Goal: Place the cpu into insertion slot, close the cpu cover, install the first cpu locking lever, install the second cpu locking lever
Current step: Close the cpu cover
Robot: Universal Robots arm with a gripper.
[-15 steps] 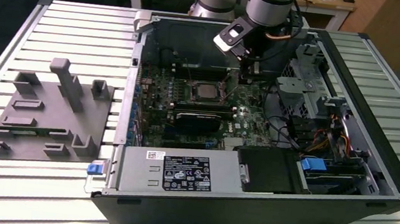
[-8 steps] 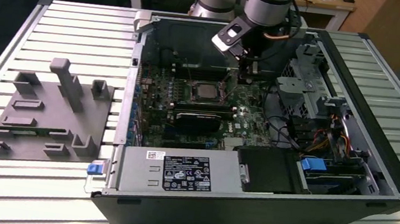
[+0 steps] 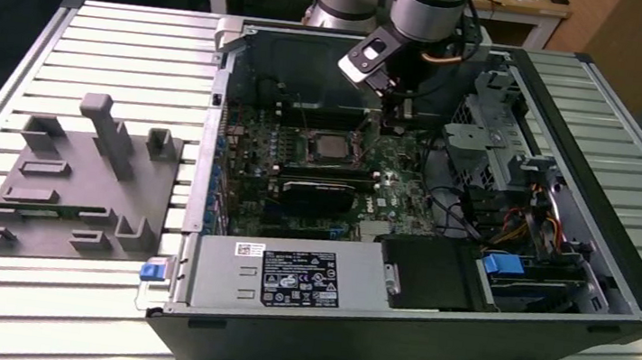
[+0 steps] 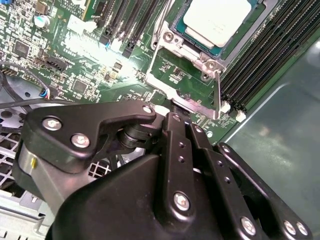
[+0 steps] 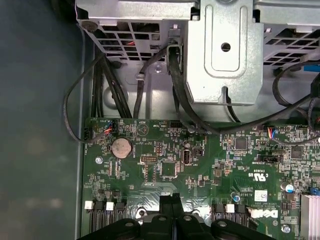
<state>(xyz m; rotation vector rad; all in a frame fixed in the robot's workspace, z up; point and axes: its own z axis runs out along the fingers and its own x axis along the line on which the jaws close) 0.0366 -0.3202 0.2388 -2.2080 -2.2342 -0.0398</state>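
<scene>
The gripper (image 4: 174, 107), fingers pressed together, touches the near edge of the open cover (image 4: 186, 75). Just beyond the cover, the cpu (image 4: 216, 19) sits in the slot (image 4: 169, 36).

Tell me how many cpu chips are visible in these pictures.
1. The cpu lies in the insertion slot on the green board, seen in the second wrist view and in the exterior view. Others may be hidden from these cameras.

Harsh, uneven light (glare washes the motherboard (image 4: 87, 50)).
</scene>
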